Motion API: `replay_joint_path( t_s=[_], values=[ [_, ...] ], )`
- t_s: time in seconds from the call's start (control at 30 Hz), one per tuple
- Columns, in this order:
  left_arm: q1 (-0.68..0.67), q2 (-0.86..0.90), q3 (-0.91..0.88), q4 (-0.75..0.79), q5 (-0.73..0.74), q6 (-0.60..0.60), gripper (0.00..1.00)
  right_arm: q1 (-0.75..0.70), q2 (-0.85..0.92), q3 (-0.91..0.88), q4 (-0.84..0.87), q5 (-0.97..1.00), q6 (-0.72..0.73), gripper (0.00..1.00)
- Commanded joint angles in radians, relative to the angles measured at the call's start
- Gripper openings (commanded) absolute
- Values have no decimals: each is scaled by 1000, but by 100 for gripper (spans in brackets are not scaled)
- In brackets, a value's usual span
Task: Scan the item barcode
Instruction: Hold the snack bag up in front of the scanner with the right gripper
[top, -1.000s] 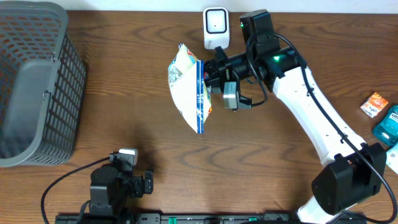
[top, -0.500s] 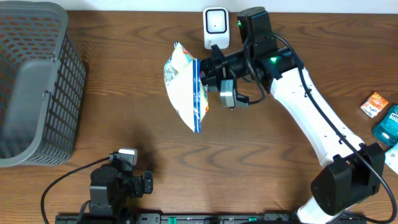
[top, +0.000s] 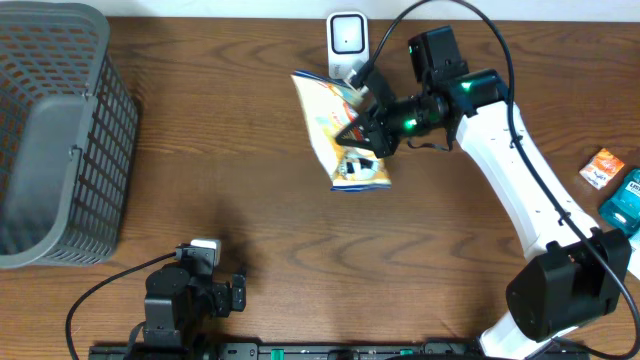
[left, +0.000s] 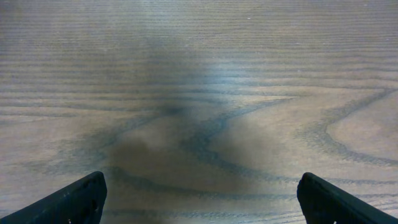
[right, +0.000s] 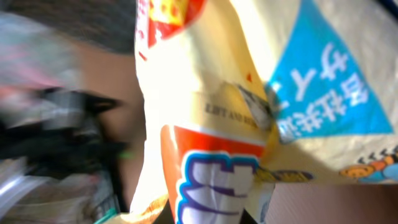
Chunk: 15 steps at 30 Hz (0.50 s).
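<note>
Overhead view: the right tool (top: 360, 134) is clamped shut on a yellow snack bag (top: 325, 120). The bag is held in the air toward 12 o'clock above the bench (top: 250, 210), with its printed face up and its long side tilted. Its upper edge lies just beside the white scanner (top: 347, 40), at the scanner's 6 o'clock.

A grey basket (top: 95, 150) stands at the 9 o'clock edge. An orange box (top: 603, 167) and a teal pack (top: 625, 198) lie at 3 o'clock, well apart from the bag.

In the right wrist view the bag (right: 261, 93) fills the frame with yellow film, a blue panel and red print. The left side is blurred, and no barcode can be made out.

In the left wrist view the left tool (left: 200, 196) stands wide open over bare wood, holding nothing, near 6 o'clock.
</note>
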<state>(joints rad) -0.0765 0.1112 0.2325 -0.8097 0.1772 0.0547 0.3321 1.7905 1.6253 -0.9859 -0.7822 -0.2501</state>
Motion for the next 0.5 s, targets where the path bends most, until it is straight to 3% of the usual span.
replay_joint_path(
  t_s=[0.0,0.13,0.33,0.47],
  values=[
    [3,-3,0,-24,-13,0,98,14,-12,2,17,520,349,1],
    [3,-3,0,-24,-13,0,98,37,12,2,213,642,400,1],
    [3,-3,0,-24,-13,0,98,16,151,25,418,645,492,1],
    [3,-3,0,-24,-13,0,98,19,335,217,393,637,512,1]
  ],
)
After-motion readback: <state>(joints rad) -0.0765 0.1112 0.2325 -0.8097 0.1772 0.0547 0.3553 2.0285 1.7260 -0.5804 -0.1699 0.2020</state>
